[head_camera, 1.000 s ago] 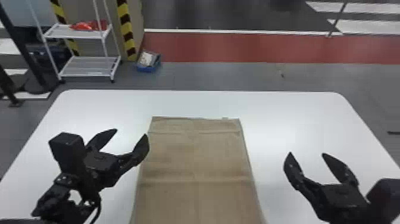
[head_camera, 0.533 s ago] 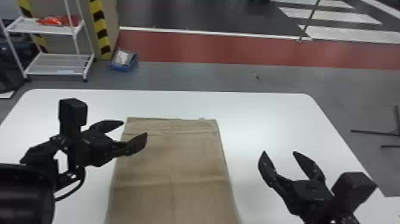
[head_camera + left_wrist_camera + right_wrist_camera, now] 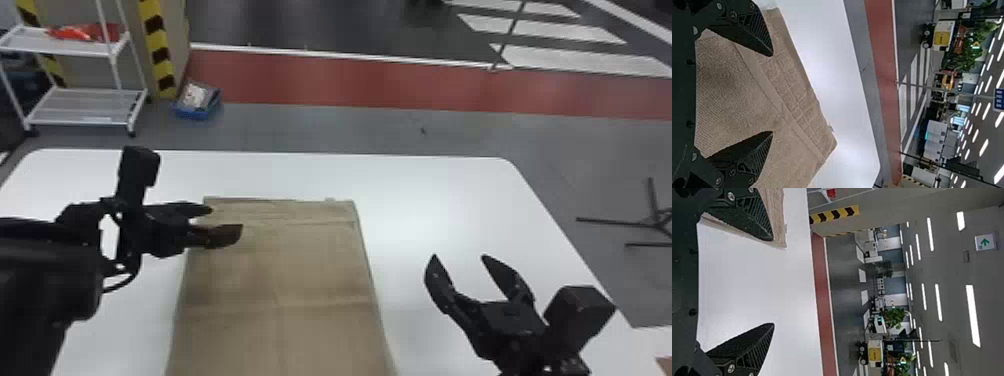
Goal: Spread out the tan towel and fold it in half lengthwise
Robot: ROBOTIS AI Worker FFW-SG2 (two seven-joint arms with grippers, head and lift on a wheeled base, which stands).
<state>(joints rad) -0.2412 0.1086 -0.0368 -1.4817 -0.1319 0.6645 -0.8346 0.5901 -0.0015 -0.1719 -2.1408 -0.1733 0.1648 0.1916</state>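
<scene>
left arm point(image 3: 45, 285): black, bulky rounded housing
cable point(image 3: 130, 281): thin, black, curved
wrist blocks point(image 3: 580, 310): black, boxy
fingers point(image 3: 755, 29): flat, black, tapered, ribbed faces
screws point(image 3: 731, 368): silver, round

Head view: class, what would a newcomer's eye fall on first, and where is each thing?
First, the tan rectangular cloth towel, spread on the white table. Then the two black, two-fingered grippers, both open: the left gripper near the towel's far left corner, the right gripper over the table, right of the towel.
</scene>
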